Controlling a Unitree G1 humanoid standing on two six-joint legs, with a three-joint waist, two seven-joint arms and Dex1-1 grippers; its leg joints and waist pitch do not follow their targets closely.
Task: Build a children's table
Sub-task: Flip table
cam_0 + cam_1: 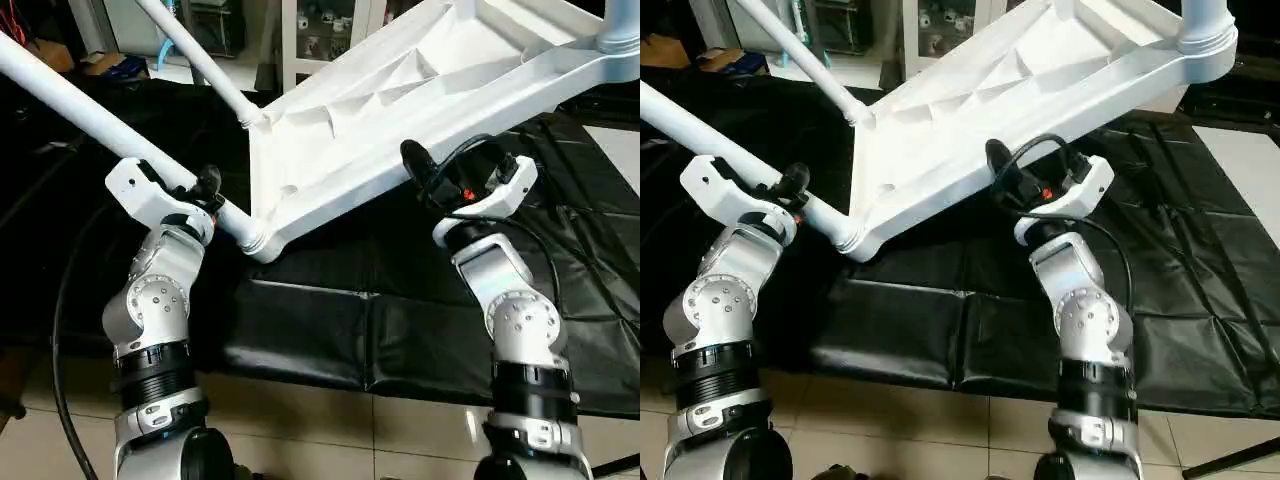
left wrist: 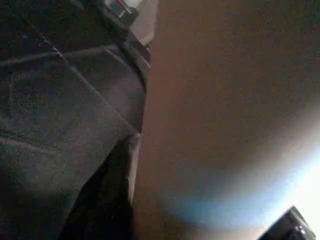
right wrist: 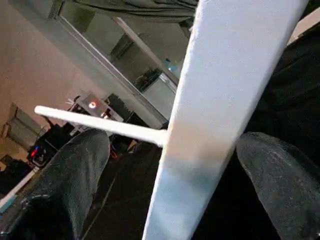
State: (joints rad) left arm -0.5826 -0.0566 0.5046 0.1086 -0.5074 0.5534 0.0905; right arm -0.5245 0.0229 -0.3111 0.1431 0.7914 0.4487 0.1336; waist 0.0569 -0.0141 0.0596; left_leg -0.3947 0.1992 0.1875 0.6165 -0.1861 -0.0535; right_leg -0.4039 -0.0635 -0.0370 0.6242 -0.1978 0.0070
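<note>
tabletop (image 1: 400, 110): tilted up over black table (image 1: 330, 330), legs fitted
left hand (image 1: 207, 188): clamped on leg (image 1: 70, 95) near socket
right hand (image 1: 1002, 168): wide apart, straddling rim
handling: light, stiff, slick, awkward; I'd grip rim

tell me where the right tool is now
In the left eye view the right tool sits right of centre, open, straddling the tilted tabletop's near edge.
</note>
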